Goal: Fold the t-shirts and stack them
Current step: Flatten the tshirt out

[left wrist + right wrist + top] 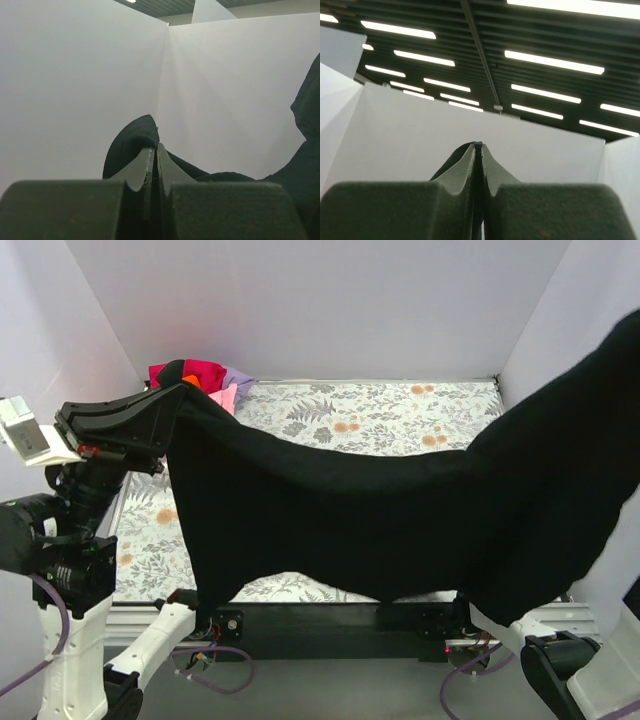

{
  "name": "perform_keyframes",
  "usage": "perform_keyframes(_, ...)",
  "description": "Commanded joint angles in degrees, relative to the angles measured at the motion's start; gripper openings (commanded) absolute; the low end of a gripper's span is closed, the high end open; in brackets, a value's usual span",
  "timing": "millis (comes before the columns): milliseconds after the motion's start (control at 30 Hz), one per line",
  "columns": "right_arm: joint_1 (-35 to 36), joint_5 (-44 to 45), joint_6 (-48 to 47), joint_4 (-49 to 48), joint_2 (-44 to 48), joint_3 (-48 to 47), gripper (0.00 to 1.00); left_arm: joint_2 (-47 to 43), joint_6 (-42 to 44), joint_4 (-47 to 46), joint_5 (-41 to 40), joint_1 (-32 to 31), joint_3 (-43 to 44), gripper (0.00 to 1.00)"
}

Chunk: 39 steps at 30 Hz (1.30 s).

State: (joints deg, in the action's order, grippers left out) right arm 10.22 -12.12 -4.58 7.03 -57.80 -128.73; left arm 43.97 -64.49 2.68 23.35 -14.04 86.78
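Between the left gripper (154, 148) and the right gripper (479, 146), each pressed together on its cloth, the black t-shirt (380, 520) is held stretched above the desk (400, 410). Beyond the left gripper, the other t-shirts (205, 373) are heaped unfolded; no folding or stacking is judged done.

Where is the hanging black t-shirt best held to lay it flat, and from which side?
By the two ends of its top edge, each hand coming from its own outer side. The black t-shirt hangs as a wide sheet, top edge sagging in the middle; the left hand pinches one end, the other rises out of view top right.
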Motion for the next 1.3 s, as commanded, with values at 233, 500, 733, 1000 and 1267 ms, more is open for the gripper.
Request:
perform_keyframes(233, 0.2, 11.3, -2.6, -6.5, -9.0, 27.0, 0.01, 11.6, 3.7, -6.7, -14.4, 0.2, -15.3, 0.0)
perform_keyframes(500, 0.2, 14.7, 1.8, -15.5, -20.1, 46.6, 0.01, 33.5, 3.0, -16.5, -22.6, 0.2, -27.1, 0.0)
perform_keyframes(733, 0.2, 24.3, 5.5, -16.5, -42.4, 48.0, 0.01, 59.3, 1.4, -10.3, -29.7, 0.3, -18.5, 0.32)
perform_keyframes(1000, 1.1, 28.5, 5.6, -12.4, -47.3, 47.8, 0.68, 58.0, 2.0, -10.9, -32.8, -2.7, -17.5, 0.86)
perform_keyframes(1267, 3.1, 23.4, 9.1, -12.3, -42.0, 58.1, 0.69, 54.9, 1.0, -12.9, -29.4, -11.7, -23.8, 0.87)
